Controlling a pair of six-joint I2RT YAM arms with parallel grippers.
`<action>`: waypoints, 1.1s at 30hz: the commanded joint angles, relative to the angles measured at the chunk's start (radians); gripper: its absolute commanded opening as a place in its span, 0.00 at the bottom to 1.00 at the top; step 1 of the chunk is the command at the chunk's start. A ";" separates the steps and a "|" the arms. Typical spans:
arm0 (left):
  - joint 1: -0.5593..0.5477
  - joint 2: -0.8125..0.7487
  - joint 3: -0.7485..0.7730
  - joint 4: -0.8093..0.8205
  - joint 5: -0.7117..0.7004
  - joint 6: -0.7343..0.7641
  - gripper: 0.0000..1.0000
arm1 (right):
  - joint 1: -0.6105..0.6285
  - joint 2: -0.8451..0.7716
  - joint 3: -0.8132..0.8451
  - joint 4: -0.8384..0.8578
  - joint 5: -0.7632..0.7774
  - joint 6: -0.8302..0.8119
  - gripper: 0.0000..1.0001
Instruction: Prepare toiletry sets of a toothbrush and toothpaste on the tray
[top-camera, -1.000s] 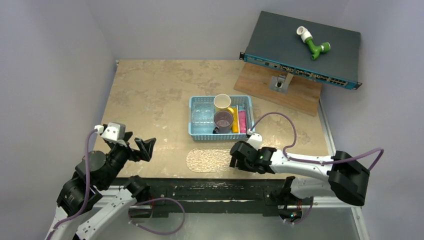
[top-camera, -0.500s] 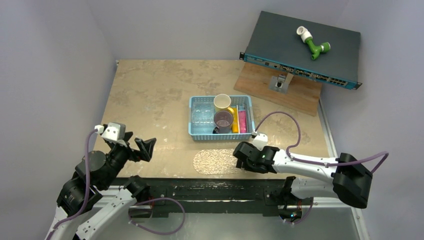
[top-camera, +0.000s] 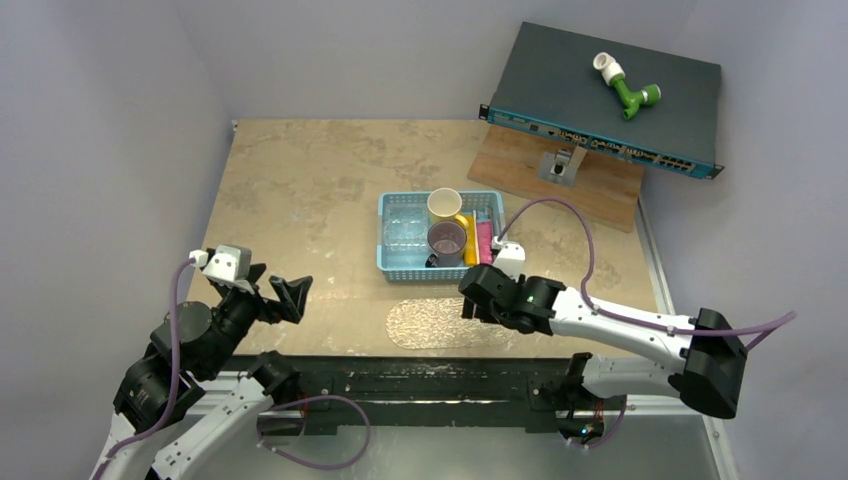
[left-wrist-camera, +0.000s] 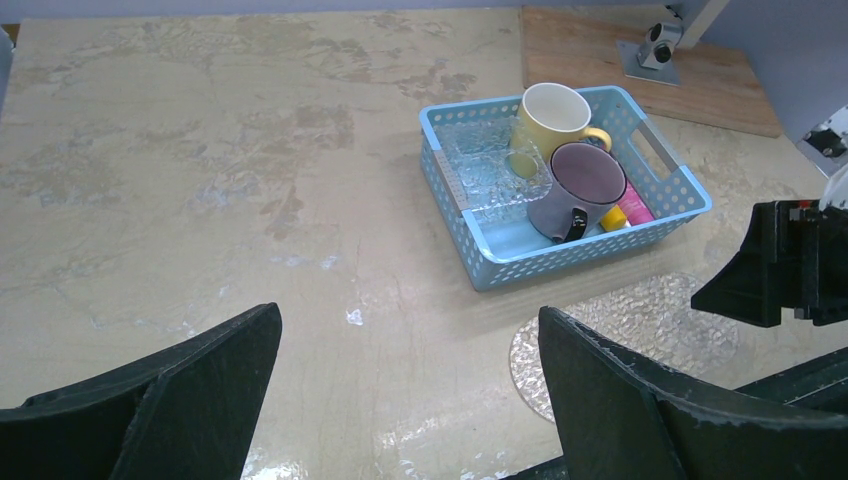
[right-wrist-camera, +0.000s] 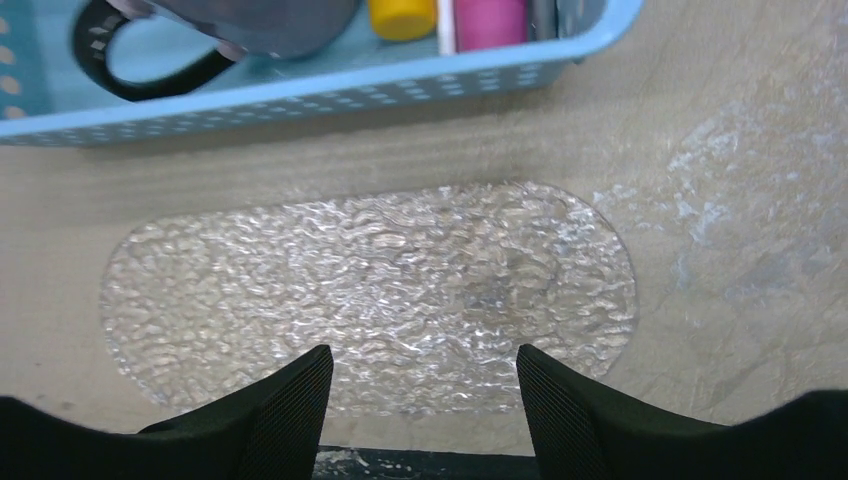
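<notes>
The left arm (top-camera: 190, 350) sat folded back at the near left, elbow bent and wrist raised. Its left hand (top-camera: 280, 297) pointed forward and inward with its two black fingers (left-wrist-camera: 180, 400) spread wide apart, holding nothing. The right arm (top-camera: 620, 325) reached low from its base on the right toward the middle, forearm nearly level, and the right hand (top-camera: 475, 300) tilted downward with its fingers (right-wrist-camera: 275, 405) parted and nothing gripped between them.
</notes>
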 joint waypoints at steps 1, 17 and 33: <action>0.005 -0.003 0.001 0.019 0.010 -0.011 1.00 | -0.005 -0.006 0.117 -0.029 0.068 -0.098 0.70; 0.005 0.003 -0.002 0.023 0.029 -0.005 1.00 | -0.005 0.165 0.450 -0.022 0.139 -0.421 0.59; 0.004 -0.004 -0.002 0.026 0.036 0.001 1.00 | -0.087 0.367 0.638 0.149 0.073 -0.655 0.48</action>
